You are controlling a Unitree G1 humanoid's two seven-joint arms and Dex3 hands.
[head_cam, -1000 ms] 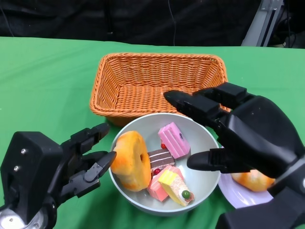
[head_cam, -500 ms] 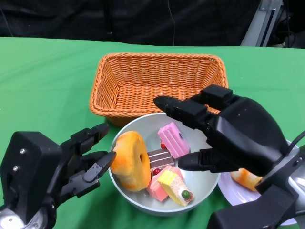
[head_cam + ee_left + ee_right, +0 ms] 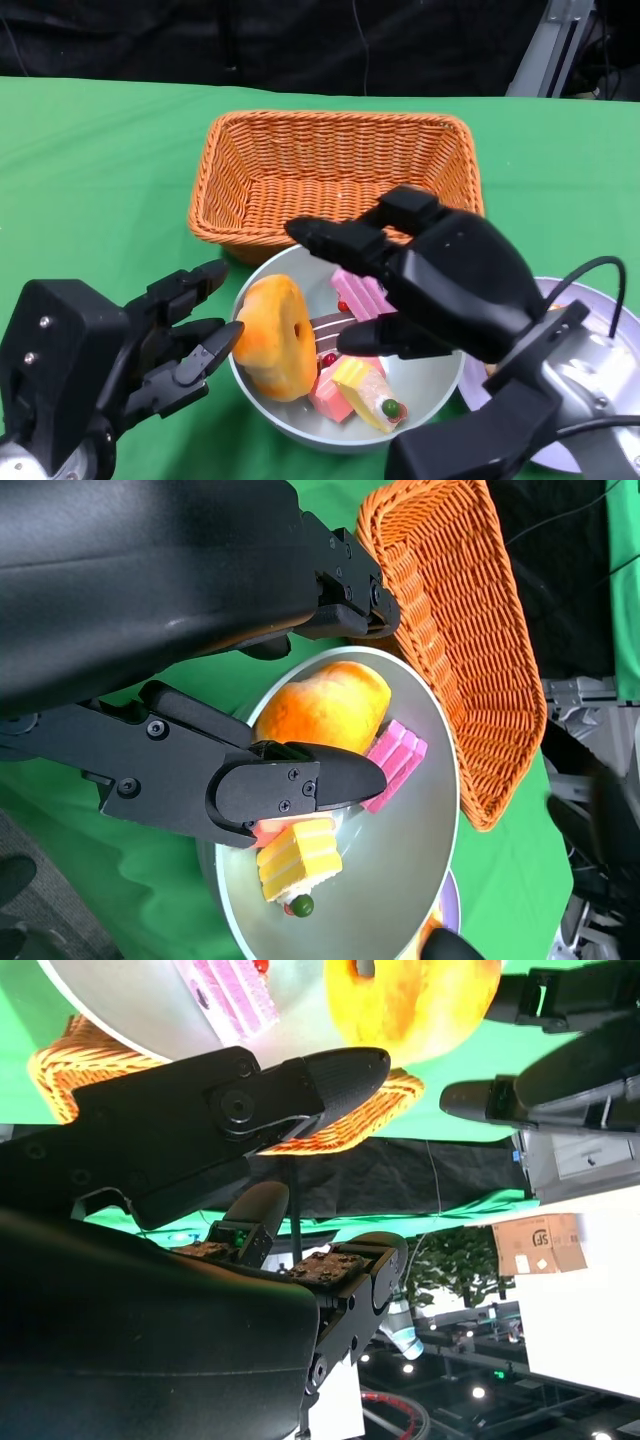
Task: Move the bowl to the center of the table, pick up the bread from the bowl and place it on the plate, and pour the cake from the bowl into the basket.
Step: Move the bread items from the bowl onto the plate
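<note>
Here, round grey bowl (image 3: 425, 385) near the green table's (image 3: 90, 180) front edge, golden ring-shaped bread (image 3: 272, 338) leaned against its left wall, right hand (image 3: 420, 280) spread empty above, left hand (image 3: 175, 335) spread beside.

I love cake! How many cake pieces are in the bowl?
4 showing: a pink slice at the back, a chocolate one mid-bowl, a pink piece and a yellow one in front. The right hand may hide more.

Basket (image 3: 330, 170) woven wicker, rough; bowl (image 3: 425, 385) smooth, perhaps matt plastic.
</note>
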